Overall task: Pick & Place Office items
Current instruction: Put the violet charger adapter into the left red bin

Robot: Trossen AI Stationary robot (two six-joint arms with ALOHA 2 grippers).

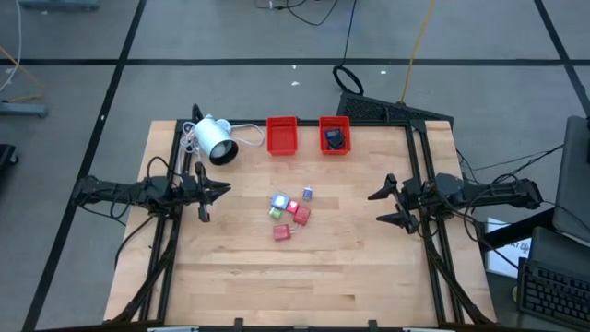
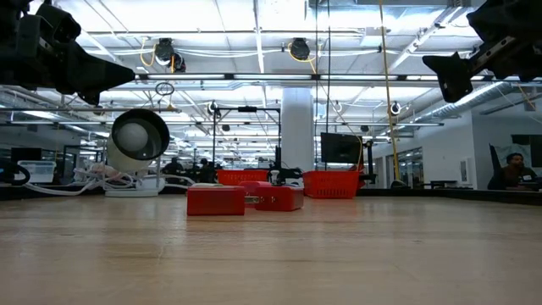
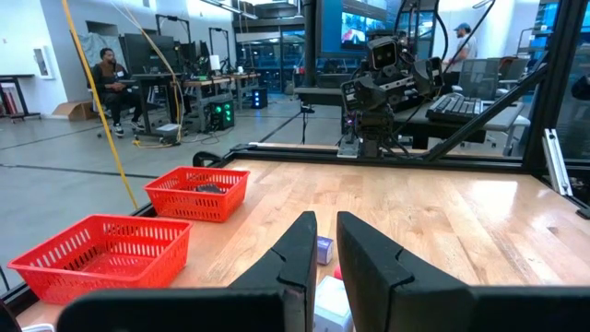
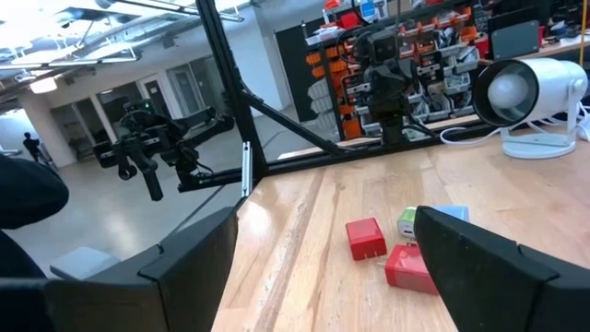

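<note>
The office items lie in a loose cluster at mid-table: a pale blue block (image 1: pixel 279 199), a green one (image 1: pixel 275 213), three red ones (image 1: pixel 301 216) and a small blue-white piece (image 1: pixel 307 193). A black piece (image 1: pixel 336 139) sits in the right red tray (image 1: pixel 347 135). My left gripper (image 1: pixel 219 190) hovers left of the cluster, above the table, fingers nearly together (image 3: pixel 326 244). My right gripper (image 1: pixel 381 207) hovers to the right of the cluster, open wide (image 4: pixel 323 258). In the right wrist view, red blocks (image 4: pixel 366 238) and the green block (image 4: pixel 407 221) lie ahead.
A white cylindrical lamp (image 1: pixel 214 138) with its cable stands at the far left of the table. The second red tray (image 1: pixel 282 135) sits beside the first at the far edge. Bare wood extends along the near side (image 1: pixel 295 286). People sit in the room beyond.
</note>
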